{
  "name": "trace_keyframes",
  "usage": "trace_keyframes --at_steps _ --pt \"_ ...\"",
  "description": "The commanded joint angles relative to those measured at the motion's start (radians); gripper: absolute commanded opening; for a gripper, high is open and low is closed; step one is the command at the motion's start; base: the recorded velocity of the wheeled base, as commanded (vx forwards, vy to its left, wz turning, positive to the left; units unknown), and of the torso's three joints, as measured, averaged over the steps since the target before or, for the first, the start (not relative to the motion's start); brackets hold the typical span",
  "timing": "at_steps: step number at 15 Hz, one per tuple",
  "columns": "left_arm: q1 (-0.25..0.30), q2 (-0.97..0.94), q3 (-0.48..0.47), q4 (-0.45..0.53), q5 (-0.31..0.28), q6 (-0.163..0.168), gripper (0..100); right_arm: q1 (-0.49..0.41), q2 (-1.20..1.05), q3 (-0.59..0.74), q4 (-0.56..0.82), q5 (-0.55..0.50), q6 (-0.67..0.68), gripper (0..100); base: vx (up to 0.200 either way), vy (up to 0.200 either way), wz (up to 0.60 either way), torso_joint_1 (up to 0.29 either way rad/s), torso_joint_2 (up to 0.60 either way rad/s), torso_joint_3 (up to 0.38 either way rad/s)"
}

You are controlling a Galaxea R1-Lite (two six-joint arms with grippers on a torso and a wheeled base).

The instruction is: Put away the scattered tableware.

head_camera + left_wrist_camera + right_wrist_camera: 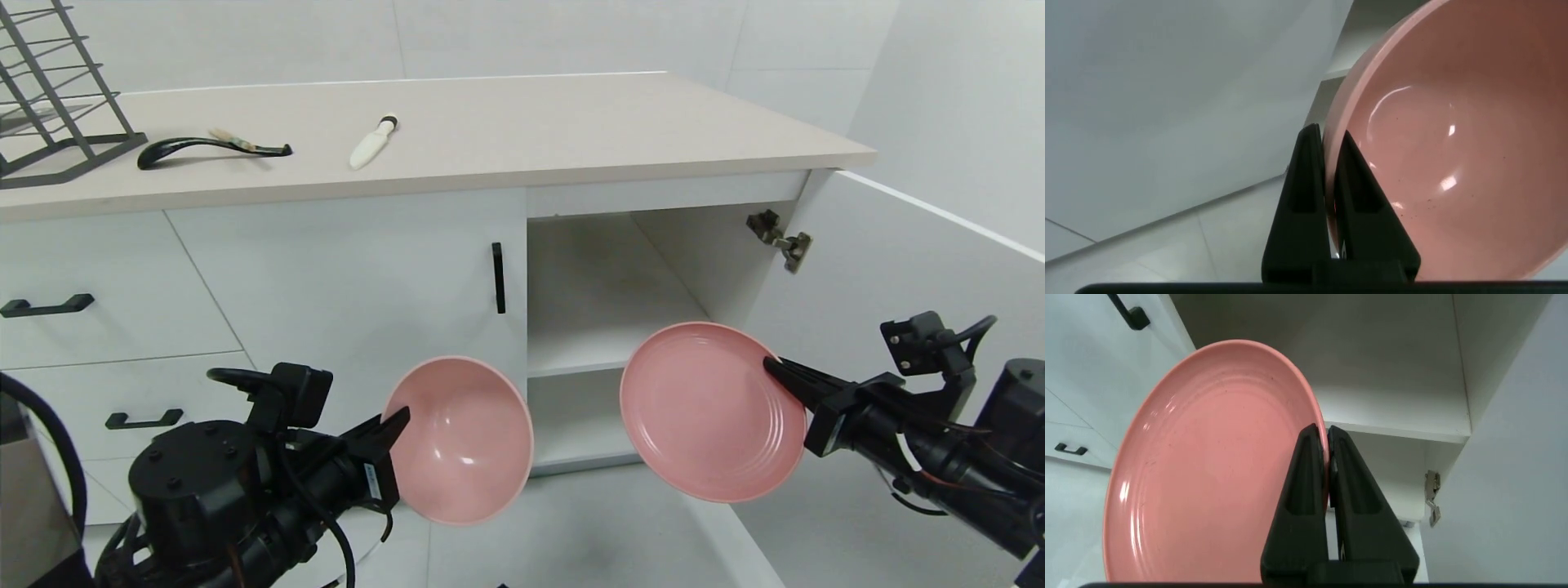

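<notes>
My left gripper (402, 418) is shut on the rim of a pink bowl (461, 439), held on its side in front of the closed cabinet door. In the left wrist view the fingers (1308, 171) pinch the pink bowl (1437, 139) at its edge. My right gripper (771, 367) is shut on the rim of a pink plate (706, 408), tilted up before the open cabinet (604, 286). The right wrist view shows the pink plate (1208, 465) clamped between the fingers (1308, 469). On the countertop (506, 122) lie a black ladle (204, 147) and a white knife (371, 143).
A black wire dish rack (49, 90) stands at the counter's far left. The cabinet door (914, 278) is swung open on the right, beside my right arm. Inside the cabinet a shelf (608, 347) divides upper and lower spaces. Drawers with black handles (45, 306) are at left.
</notes>
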Motion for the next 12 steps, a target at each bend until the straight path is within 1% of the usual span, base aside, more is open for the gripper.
trace_keyframes --at_steps 1,4,5,6,7,8,9,10,12 --pt "-0.001 0.006 0.000 -0.001 0.000 0.000 0 0.000 0.007 0.000 -0.001 0.001 0.000 0 0.000 0.000 0.00 0.000 0.00 0.000" --pt "0.001 0.012 0.015 -0.001 0.000 0.001 0 0.000 0.007 0.000 -0.001 0.001 0.000 0 0.000 0.000 0.00 0.000 0.00 0.000" --pt "0.002 0.015 0.023 -0.001 -0.001 0.001 0 0.002 0.007 0.001 -0.001 0.001 0.000 0 0.200 0.000 0.00 0.007 0.00 0.022" --pt "0.002 0.018 0.041 -0.001 -0.003 0.013 0 0.000 0.012 0.001 -0.001 0.001 0.000 0 0.200 0.000 0.00 0.002 0.01 0.017" --pt "-0.004 0.029 0.055 -0.001 -0.001 0.047 0 0.000 0.021 0.001 -0.001 0.001 0.000 0 0.200 0.000 0.00 -0.012 0.00 0.017" --pt "-0.012 0.042 0.066 -0.001 0.000 0.089 0 0.000 0.027 0.001 -0.001 0.001 0.000 0 0.000 0.000 0.00 0.000 0.00 0.000" --pt "-0.018 0.048 0.074 -0.001 0.000 0.107 0 0.000 0.033 0.001 -0.001 0.001 0.000 0 0.000 0.000 0.00 0.000 0.00 0.000" --pt "-0.021 0.052 0.074 -0.001 0.002 0.115 0 0.000 0.035 0.001 -0.001 0.001 0.000 0 0.000 0.000 0.00 0.000 0.00 0.000" --pt "-0.019 0.045 0.072 -0.001 0.002 0.115 0 -0.003 0.042 0.001 -0.001 0.001 0.002 0 0.000 0.000 0.00 0.000 0.00 0.000"
